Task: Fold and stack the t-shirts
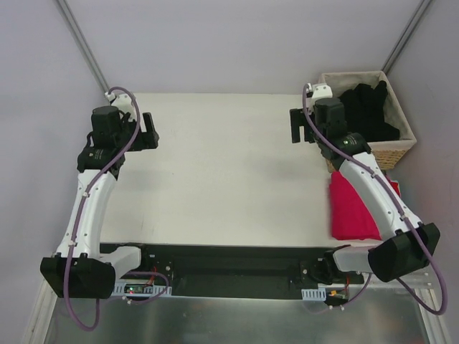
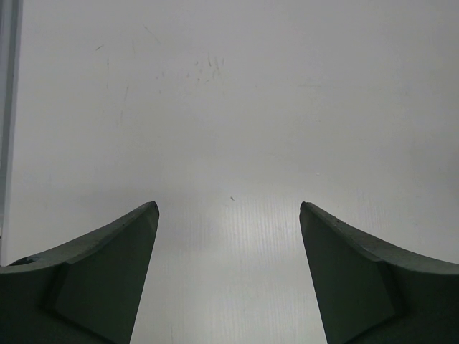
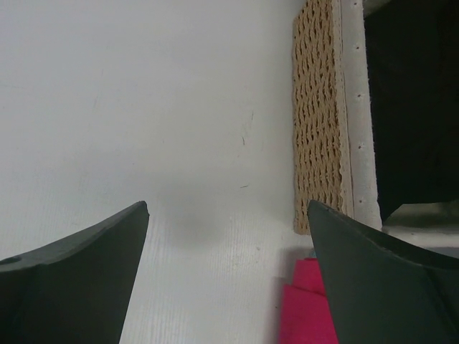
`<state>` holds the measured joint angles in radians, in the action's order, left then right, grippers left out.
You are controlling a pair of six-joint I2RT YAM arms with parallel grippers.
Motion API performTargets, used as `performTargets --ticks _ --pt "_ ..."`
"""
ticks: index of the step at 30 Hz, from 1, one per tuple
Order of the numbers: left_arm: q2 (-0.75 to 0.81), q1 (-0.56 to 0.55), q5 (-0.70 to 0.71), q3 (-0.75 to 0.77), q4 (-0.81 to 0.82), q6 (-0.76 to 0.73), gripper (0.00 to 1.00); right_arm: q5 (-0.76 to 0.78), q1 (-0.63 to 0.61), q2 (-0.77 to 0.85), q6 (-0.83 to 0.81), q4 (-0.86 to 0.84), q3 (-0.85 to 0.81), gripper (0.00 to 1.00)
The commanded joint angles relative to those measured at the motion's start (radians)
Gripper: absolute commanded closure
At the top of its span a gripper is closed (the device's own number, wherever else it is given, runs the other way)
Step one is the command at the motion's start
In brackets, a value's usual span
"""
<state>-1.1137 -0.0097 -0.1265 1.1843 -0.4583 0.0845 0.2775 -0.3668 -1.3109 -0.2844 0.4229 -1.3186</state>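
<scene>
The desk point(image 1: 215, 179) lies bare to the left of the basket point(image 1: 399, 152). That open area is judged to be the folding surface, kept free of cloth so a shirt can be spread flat.

The black shirts point(image 1: 369, 111) lie inside the basket, crumpled and heaped up to its rim. None of them is folded. They are judged to be the remaining supply.

The pink shirt point(image 1: 350, 208) lies on the desk just on the near side of the basket, partly hidden under the right arm. It is folded into a flat rectangle with fairly straight edges. Its position beside the basket is judged to mark the stack site, clear of the folding surface.

The right claw point(image 1: 295, 126) hovers just left of the basket above bare desk. It is released, jaws wide, with nothing between them. From there the basket is judged a short reach away.

The left claw point(image 1: 152, 131) hovers well left of the basket. It is likewise released and empty.
</scene>
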Motion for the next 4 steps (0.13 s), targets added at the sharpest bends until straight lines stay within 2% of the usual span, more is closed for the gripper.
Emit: performTargets --ticks 1,4 --pt "-0.020 0.040 -0.030 0.037 0.038 -0.011 0.21 0.061 -0.004 -0.011 -0.047 -0.049 -0.041 0.04" --pt "-0.035 0.063 -0.067 0.032 0.055 0.017 0.21 0.084 -0.004 -0.036 -0.055 -0.044 -0.051 0.04"
